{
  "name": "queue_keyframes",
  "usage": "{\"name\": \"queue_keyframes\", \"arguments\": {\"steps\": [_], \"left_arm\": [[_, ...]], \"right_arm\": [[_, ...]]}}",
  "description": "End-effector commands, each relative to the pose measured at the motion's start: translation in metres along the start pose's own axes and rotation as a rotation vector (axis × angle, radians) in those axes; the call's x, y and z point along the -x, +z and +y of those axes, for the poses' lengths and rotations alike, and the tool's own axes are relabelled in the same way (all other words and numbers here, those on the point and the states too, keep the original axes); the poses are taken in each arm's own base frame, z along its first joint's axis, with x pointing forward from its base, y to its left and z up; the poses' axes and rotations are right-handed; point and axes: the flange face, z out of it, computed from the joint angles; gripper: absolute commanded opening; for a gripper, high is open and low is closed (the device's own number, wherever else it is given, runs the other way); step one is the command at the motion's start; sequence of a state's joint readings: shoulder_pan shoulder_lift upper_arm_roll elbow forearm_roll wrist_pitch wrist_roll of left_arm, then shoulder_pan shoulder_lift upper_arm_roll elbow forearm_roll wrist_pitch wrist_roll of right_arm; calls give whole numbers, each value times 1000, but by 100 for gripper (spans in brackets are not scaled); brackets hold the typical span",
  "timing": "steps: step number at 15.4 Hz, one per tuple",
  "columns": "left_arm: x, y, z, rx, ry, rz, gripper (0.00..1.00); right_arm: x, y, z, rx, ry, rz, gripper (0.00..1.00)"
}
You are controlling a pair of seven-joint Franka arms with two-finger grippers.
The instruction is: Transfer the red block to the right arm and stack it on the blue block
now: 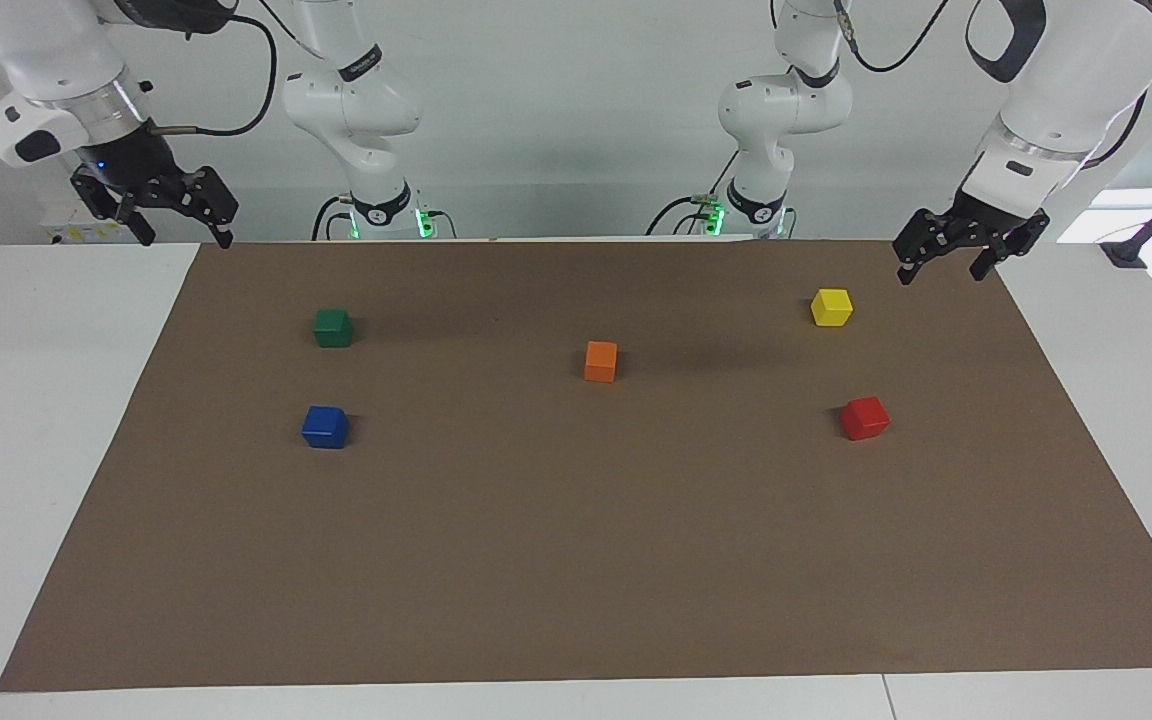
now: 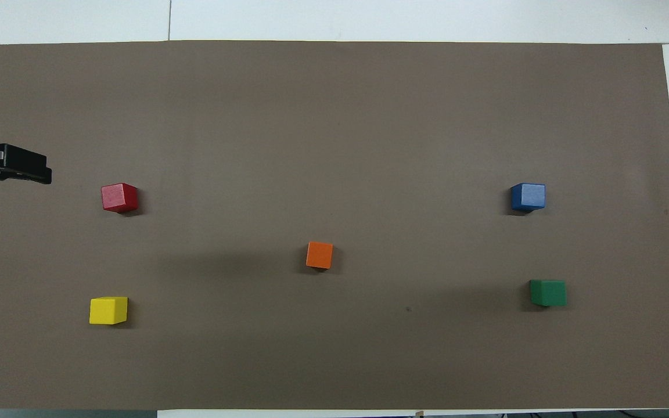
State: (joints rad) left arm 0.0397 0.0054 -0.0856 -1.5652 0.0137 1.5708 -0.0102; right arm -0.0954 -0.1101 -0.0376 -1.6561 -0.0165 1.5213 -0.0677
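Red block [image 1: 865, 417] sits flat, slightly turned, apart from blue block [image 1: 325, 427].

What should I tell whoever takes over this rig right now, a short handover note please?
Left gripper: open, empty, raised at the left arm's end of the mat.
Right gripper: open, empty, raised at the right arm's end; it waits.
Red block: on the mat toward the left arm's end, farther from the robots than the yellow block.
Blue block: toward the right arm's end, nothing on it.
Done: nothing.
Left: pick red, hand over, stack on blue.
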Motion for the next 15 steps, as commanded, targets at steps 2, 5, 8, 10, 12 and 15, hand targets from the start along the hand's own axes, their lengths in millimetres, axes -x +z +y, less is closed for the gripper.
{"name": "queue_keyframes", "arguments": {"steps": [2,5,8,10,12,15], "left_arm": [[-1,-1,-2,-4,-4,-11,100],[2,3,-1,-5,-6,-22,100],[3,2,0,-4,-17,-22,100],[2,7,-8,-5,-46,15,100],[3,28,-13,-5,-59,61,100],[-6,64,-17,-3,-65,53,100]], "right_arm": [[3,-4,0,-15,6,-2,100],[3,-4,0,-15,5,-2,100],[3,-4,0,-15,6,-2,100],[3,-4,0,-15,5,-3,100],[3,-4,0,-15,5,-2,100],[3,-4,0,-15,6,-3,100]]}}
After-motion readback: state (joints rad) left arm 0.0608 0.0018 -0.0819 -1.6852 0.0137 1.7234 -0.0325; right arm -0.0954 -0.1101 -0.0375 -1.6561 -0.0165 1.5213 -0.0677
